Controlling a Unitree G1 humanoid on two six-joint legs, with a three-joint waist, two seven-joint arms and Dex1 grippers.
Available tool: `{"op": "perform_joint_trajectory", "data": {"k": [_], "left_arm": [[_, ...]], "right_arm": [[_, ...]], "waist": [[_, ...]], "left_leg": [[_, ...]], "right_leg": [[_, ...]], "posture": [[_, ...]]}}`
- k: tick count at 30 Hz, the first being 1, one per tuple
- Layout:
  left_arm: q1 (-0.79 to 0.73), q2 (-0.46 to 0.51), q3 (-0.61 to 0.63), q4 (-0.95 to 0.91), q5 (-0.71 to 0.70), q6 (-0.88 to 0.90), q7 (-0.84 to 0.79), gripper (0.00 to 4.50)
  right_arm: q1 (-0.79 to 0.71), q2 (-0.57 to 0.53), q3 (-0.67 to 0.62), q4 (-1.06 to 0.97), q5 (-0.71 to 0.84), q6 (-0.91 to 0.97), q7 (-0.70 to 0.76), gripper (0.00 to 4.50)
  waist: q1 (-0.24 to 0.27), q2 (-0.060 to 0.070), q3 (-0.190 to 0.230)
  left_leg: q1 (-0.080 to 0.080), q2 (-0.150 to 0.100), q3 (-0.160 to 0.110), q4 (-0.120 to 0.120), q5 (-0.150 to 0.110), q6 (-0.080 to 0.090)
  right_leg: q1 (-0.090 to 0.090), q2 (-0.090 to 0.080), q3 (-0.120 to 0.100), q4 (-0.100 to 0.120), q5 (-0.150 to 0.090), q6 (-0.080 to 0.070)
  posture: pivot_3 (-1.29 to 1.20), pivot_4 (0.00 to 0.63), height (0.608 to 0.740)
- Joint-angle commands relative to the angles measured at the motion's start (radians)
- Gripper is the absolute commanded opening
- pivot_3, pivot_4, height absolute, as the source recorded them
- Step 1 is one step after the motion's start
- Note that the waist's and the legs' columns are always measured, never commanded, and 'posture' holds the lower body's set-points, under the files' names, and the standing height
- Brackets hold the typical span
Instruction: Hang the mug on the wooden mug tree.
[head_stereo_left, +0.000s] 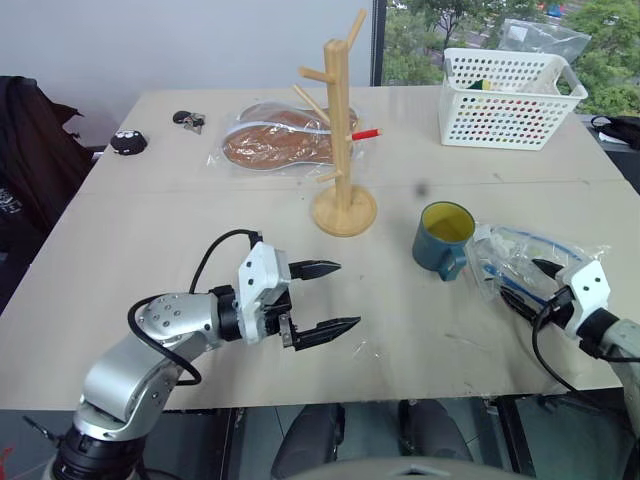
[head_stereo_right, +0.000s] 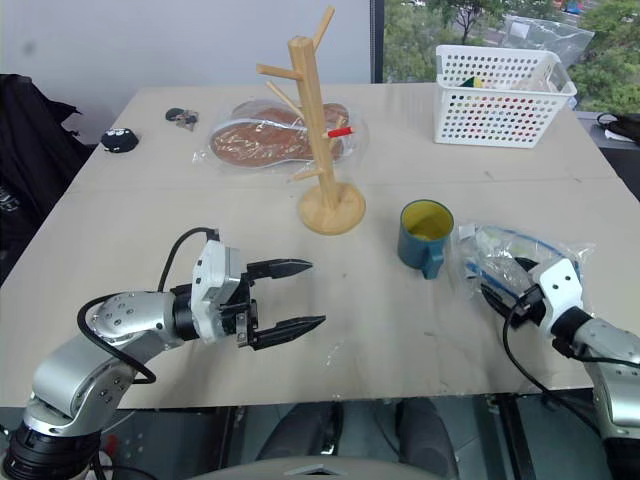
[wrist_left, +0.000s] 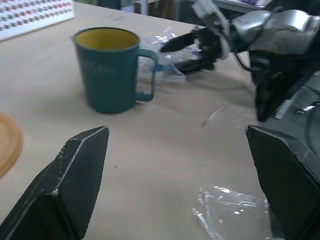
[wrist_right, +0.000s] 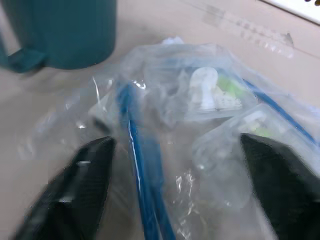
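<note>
The teal mug (head_stereo_left: 443, 238) with a yellow inside stands upright on the table, its handle turned toward the table's front edge and the right. The wooden mug tree (head_stereo_left: 343, 130) stands on its round base just behind and to the left of the mug, with nothing on its pegs. My left gripper (head_stereo_left: 345, 295) hovers open and empty left of the mug, pointing toward it; in the left wrist view the mug (wrist_left: 107, 70) sits beyond its fingertips. My right gripper (head_stereo_left: 520, 282) is open at a clear plastic bag (wrist_right: 200, 115) right of the mug.
A white perforated basket (head_stereo_left: 505, 100) stands at the back right. A clear bag of brown items (head_stereo_left: 280, 140) lies behind the tree. Keys (head_stereo_left: 188, 120) and a small black object (head_stereo_left: 128, 142) lie at the back left.
</note>
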Motion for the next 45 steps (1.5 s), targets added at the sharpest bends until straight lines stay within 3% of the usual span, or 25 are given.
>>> {"op": "perform_joint_trajectory", "data": {"k": [1, 2, 4, 6, 7, 12, 18, 23, 25, 27, 32, 37, 40, 45], "left_arm": [[-0.021, 0.017, 0.008, -0.043, -0.023, 0.013, 0.001, 4.5], [-0.025, 0.015, 0.007, -0.047, -0.017, 0.013, 0.01, 4.5], [-0.035, 0.0, 0.008, -0.057, -0.019, 0.014, 0.037, 4.5], [-0.048, -0.016, 0.01, -0.067, -0.032, 0.014, 0.056, 4.5], [-0.058, -0.023, 0.013, -0.077, -0.047, 0.019, 0.063, 4.5], [-0.118, -0.053, 0.003, -0.104, -0.091, 0.05, 0.117, 4.5], [-0.187, -0.086, -0.037, -0.079, -0.081, 0.063, 0.14, 4.5], [-0.199, -0.096, -0.064, -0.056, -0.041, 0.046, 0.14, 4.5], [-0.18, -0.092, -0.055, -0.063, -0.033, 0.043, 0.148, 4.5], [-0.153, -0.086, -0.044, -0.075, -0.022, 0.04, 0.157, 4.5], [-0.087, -0.072, -0.017, -0.104, -0.007, 0.039, 0.187, 4.5], [-0.05, -0.045, 0.001, -0.1, 0.002, 0.038, 0.179, 4.5], [-0.086, -0.045, -0.024, -0.072, 0.013, 0.033, 0.164, 4.5], [-0.163, -0.046, -0.035, -0.042, -0.005, 0.053, 0.135, 4.5]], "right_arm": [[0.005, -0.012, -0.012, -0.007, 0.034, 0.05, 0.018, 2.45], [0.007, -0.012, -0.014, -0.009, 0.035, 0.052, 0.02, 1.57], [0.007, -0.015, -0.023, -0.011, 0.036, 0.054, 0.011, 1.3], [-0.001, -0.017, -0.038, -0.003, 0.034, 0.062, -0.01, 0.31], [-0.019, -0.024, -0.05, 0.023, 0.014, 0.059, -0.043, 0.05], [-0.204, -0.091, -0.073, 0.231, -0.067, -0.009, -0.144, 0.05], [-0.534, -0.139, 0.017, 0.606, -0.205, -0.118, -0.224, 0.05], [-0.698, -0.16, 0.072, 0.833, -0.278, -0.157, -0.247, 2.39], [-0.678, -0.167, 0.058, 0.806, -0.258, -0.155, -0.221, 3.5], [-0.598, -0.174, 0.032, 0.696, -0.211, -0.135, -0.158, 4.3], [-0.27, -0.153, -0.074, 0.198, -0.061, 0.023, -0.104, 4.42], [0.089, -0.078, -0.081, -0.414, 0.19, 0.386, -0.131, 4.42], [0.113, 0.009, 0.008, -0.594, 0.244, 0.525, -0.241, 4.42], [0.054, 0.167, 0.156, -0.671, 0.177, 0.611, -0.428, 4.42]], "waist": [[-0.001, 0.0, 0.0], [-0.001, 0.0, 0.0], [-0.002, 0.0, 0.0], [-0.001, 0.0, 0.0], [-0.001, -0.001, 0.0], [-0.005, 0.0, 0.0], [-0.013, 0.0, 0.0], [-0.008, -0.001, 0.001], [-0.005, -0.001, 0.001], [-0.004, -0.001, 0.001], [0.0, 0.0, 0.001], [-0.005, 0.0, 0.0], [-0.01, 0.0, 0.001], [-0.004, -0.003, -0.001]], "left_leg": [[0.0, 0.0, 0.0, 0.0, 0.0, 0.0], [0.0, 0.0, 0.0, 0.0, 0.0, 0.0], [0.0, 0.0, 0.0, 0.0, -0.001, 0.001], [0.0, 0.0, 0.0, 0.0, -0.001, 0.001], [0.0, 0.0, 0.0, 0.0, -0.001, 0.001], [0.001, -0.001, 0.001, 0.001, 0.0, 0.001], [0.001, -0.001, 0.004, 0.001, 0.002, -0.003], [-0.002, 0.0, 0.005, -0.001, 0.002, -0.003], [-0.005, 0.0, 0.004, -0.001, 0.002, -0.003], [-0.005, -0.001, 0.004, -0.002, 0.002, -0.003], [-0.008, -0.001, 0.003, -0.002, 0.002, -0.003], [-0.005, 0.001, 0.003, -0.002, -0.001, 0.001], [-0.003, 0.003, 0.004, -0.002, -0.001, 0.002], [-0.001, 0.002, 0.003, 0.002, -0.001, 0.002]], "right_leg": [[0.0, 0.0, 0.0, 0.0, 0.0, 0.0], [0.0, 0.0, 0.0, 0.0, 0.001, 0.001], [0.0, 0.0, 0.0, 0.0, 0.0, 0.001], [0.0, 0.0, 0.0, 0.0, 0.0, 0.001], [0.001, 0.0, 0.0, 0.0, 0.0, 0.001], [0.001, -0.001, 0.002, 0.0, 0.0, -0.001], [0.0, 0.001, 0.004, 0.0, 0.001, 0.001], [-0.005, 0.001, 0.005, 0.0, 0.001, 0.001], [-0.007, 0.001, 0.005, 0.0, 0.001, 0.001], [-0.007, 0.0, 0.005, -0.001, 0.001, 0.001], [-0.01, -0.001, 0.005, 0.0, 0.001, 0.002], [-0.009, 0.001, 0.005, 0.002, 0.001, 0.002], [-0.006, 0.003, 0.006, 0.001, 0.001, 0.001], [-0.002, 0.003, 0.006, 0.001, -0.001, -0.002]], "posture": [[0.0, 0.15, 0.74], [0.0, 0.15, 0.74], [0.0, 0.15, 0.74], [0.0, 0.15, 0.74], [0.0, 0.15, 0.74], [0.0, 0.15, 0.74], [0.0, 0.15, 0.74], [0.0, 0.15, 0.74], [0.0, 0.15, 0.74], [0.0, 0.15, 0.74], [0.0, 0.15, 0.74], [0.0, 0.15, 0.74], [0.0, 0.15, 0.74], [0.0, 0.15, 0.74]]}}
